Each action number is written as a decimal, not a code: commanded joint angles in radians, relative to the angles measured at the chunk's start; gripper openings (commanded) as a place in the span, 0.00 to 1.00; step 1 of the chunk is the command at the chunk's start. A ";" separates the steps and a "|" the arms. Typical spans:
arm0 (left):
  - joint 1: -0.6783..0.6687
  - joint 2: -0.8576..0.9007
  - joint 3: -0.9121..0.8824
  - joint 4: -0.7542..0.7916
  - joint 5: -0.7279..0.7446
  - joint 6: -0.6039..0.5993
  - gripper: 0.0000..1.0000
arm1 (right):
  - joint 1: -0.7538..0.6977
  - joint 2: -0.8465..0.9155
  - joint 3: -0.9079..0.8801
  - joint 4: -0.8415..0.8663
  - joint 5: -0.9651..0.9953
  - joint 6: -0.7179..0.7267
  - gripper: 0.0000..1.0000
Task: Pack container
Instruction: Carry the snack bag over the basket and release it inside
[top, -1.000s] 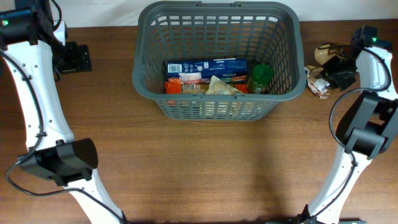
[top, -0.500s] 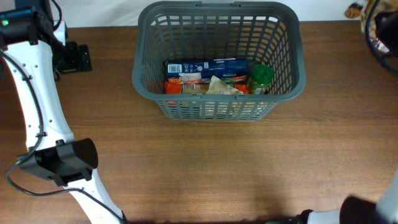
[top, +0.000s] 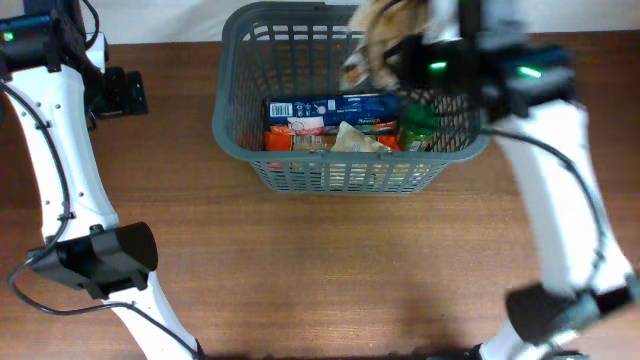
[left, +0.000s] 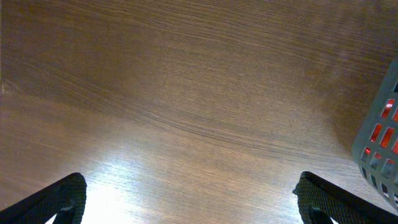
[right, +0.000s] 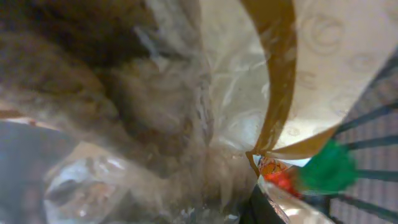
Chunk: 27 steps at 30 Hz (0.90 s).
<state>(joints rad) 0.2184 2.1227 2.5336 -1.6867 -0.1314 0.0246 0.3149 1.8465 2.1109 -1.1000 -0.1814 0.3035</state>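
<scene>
The dark grey slotted container (top: 228, 130) stands at the back middle of the table; its corner shows in the left wrist view (left: 380, 134). It holds a blue package (top: 325, 107), a green-lidded jar (top: 420, 120) and other packets. My right gripper (top: 425, 50) hangs blurred over the container's back right part, shut on a crinkly clear and tan plastic bag (top: 378, 45). That bag fills the right wrist view (right: 155, 112) and hides the fingers there. My left gripper (top: 122, 92) is open and empty over bare wood (left: 189, 198), left of the container.
The brown wooden table (top: 330, 270) stretches out in front of the container. The left arm's base (top: 100, 258) stands at the front left and the right arm's base (top: 560, 305) at the front right. A white wall edge runs behind the container.
My right arm has swung from the table's far right edge to over the container, carrying the plastic bag with it. The left arm has not moved.
</scene>
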 joint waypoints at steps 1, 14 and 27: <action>0.003 -0.001 -0.006 -0.001 0.003 -0.014 0.99 | 0.069 0.130 -0.001 -0.012 0.016 -0.036 0.07; 0.003 -0.001 -0.006 -0.001 0.003 -0.014 0.99 | 0.142 0.195 0.018 -0.129 0.173 -0.076 0.99; 0.003 -0.001 -0.006 -0.001 0.003 -0.014 0.99 | 0.059 -0.015 0.117 -0.126 0.147 -0.195 0.99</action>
<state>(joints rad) 0.2184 2.1227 2.5336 -1.6867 -0.1314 0.0246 0.3927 1.8351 2.2063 -1.2201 -0.0704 0.1333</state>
